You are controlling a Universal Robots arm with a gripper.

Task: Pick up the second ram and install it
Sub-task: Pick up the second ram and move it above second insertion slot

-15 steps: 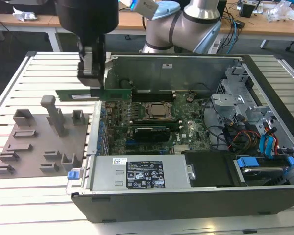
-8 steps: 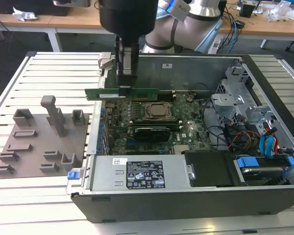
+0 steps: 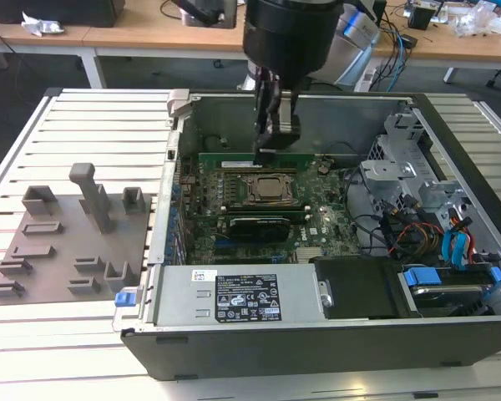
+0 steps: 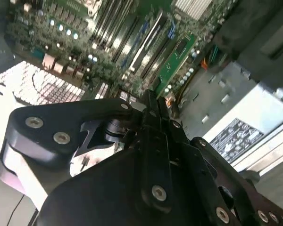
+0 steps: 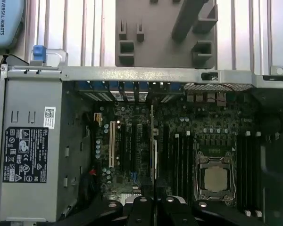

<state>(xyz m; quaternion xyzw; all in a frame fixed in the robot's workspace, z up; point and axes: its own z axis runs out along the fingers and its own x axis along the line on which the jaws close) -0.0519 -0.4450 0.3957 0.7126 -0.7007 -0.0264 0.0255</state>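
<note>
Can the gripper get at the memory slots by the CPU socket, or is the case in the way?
Likely yes: the case is open-topped, and the gripper, shut on the second ram, hangs inside over the motherboard, near the memory slots and CPU socket.

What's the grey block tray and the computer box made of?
The grey tray looks like matte plastic: dull, even colour, chunky moulded blocks. The computer box looks like sheet metal: thin folded walls, bare silvery inside, dark outside, maybe painted.

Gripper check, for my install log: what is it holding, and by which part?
The second ram, seen edge-on, pinched along its upper long edge by the gripper over the motherboard.
</note>
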